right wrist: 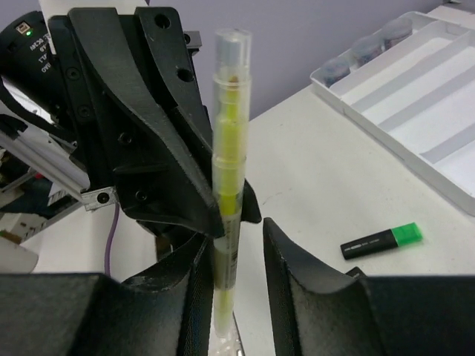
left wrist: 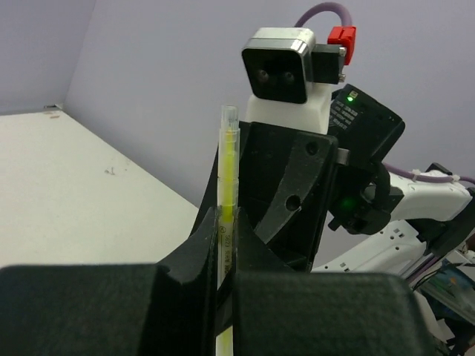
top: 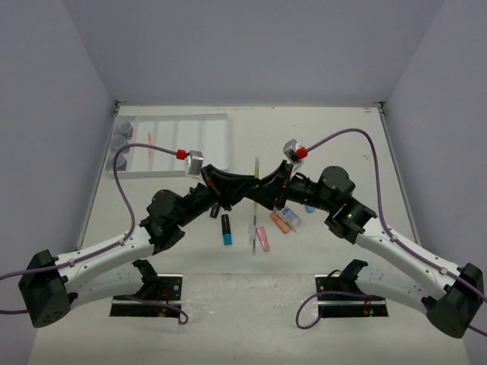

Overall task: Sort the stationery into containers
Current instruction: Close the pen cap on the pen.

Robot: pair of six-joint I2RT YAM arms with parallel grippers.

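Nearest the arm bases, on the white table (top: 243, 319), a blue-capped highlighter (top: 226, 230) lies left of centre. A pink eraser (top: 262, 239) is to its right, and slightly farther right an orange eraser (top: 280, 223) sits just beside a small white-and-blue item (top: 290, 217). A pale thin strip (top: 252, 232) runs near to far between the blue-capped highlighter and the pink eraser; whether it is the near end of the held pen or a separate one cannot be told. Just beyond, above the middle of the table, the two arms meet tip to tip around a thin pen (left wrist: 228, 170) with a clear barrel and yellow inside, which runs near to far in the overhead view. The left gripper (left wrist: 225, 241) is closed tight on it, both fingers pressed against the barrel. The right gripper (right wrist: 236, 241) faces it from the other side with its jaws parted around the same pen: the barrel lies against one finger and a clear gap shows before the other, so it grips nothing. A green-capped highlighter (right wrist: 382, 239) lies flat on the table between the grippers and the white tray (top: 217, 144), which sits at the far left. The tray's leftmost compartment holds grey-blue pots (top: 120, 137), and the next one holds a thin orange item (top: 149, 140).
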